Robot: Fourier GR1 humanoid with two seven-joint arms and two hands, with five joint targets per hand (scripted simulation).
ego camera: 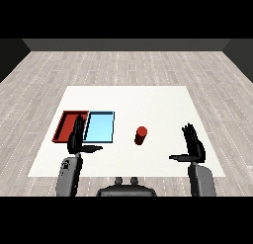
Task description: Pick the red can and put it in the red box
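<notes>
Right hand (193, 146) open, empty, well right of can (141, 135). Can upright mid-table, right of blue tray (100, 127). Likely light, rigid, slick; wrap it mid-body. Red tray (67, 125) far left.

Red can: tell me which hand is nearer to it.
Right, narrowly. The right hand is open to the right of the red can and slightly nearer the robot; the left hand is open farther off on its left, over the trays.
</notes>
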